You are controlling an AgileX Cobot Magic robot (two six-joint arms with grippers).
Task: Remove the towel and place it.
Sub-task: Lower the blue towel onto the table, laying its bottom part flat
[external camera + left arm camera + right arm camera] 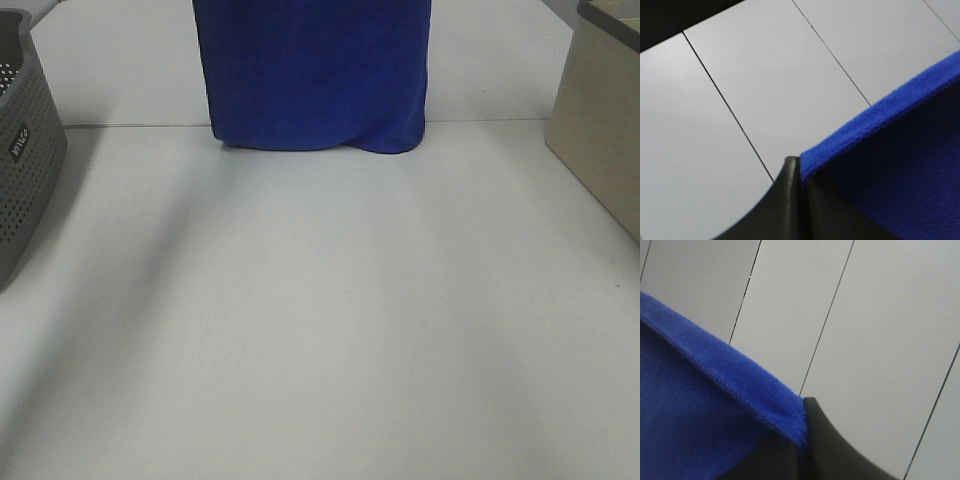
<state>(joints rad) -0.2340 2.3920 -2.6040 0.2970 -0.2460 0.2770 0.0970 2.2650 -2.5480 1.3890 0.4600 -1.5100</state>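
Exterior high: towel hangs, long axis vertical (lower hem near table).

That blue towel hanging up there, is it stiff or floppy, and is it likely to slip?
Probably floppy: the towel hangs straight down, its lower edge curling near the table. Its plush pile looks grippy, so it seems unlikely to slip from the left gripper or right gripper, each pinching a corner.

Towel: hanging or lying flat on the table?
Hanging. The towel drapes vertically in the high view, left gripper and right gripper each shut on a top corner.
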